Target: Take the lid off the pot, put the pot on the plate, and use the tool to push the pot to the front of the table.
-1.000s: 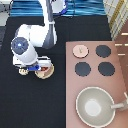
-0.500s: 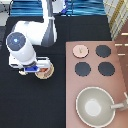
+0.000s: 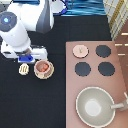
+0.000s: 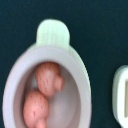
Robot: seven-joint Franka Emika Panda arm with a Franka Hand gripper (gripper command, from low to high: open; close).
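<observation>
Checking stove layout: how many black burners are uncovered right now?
3: burners. The lid sits on the fourth spot. The hand is by the pot.

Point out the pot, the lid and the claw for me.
pot (image 3: pixel 43 68): exterior view, its reddish contents.
lid (image 3: pixel 79 50): exterior view, its knob, on the stove.
claw (image 3: pixel 27 58): exterior view, blue block beside the pot.

Light is even and fairly bright in the exterior view, with no harsh glare. The gripper (image 3: pixel 31 58), at the exterior view's left just above the pot (image 3: pixel 43 68), shows soft-edged. The black table (image 3: pixel 30 105) swallows shadows. The pan (image 3: pixel 95 106) carries a pale sheen inside. In the wrist view the pot (image 4: pixel 45 90) looks blurred, its rim smeared.
</observation>
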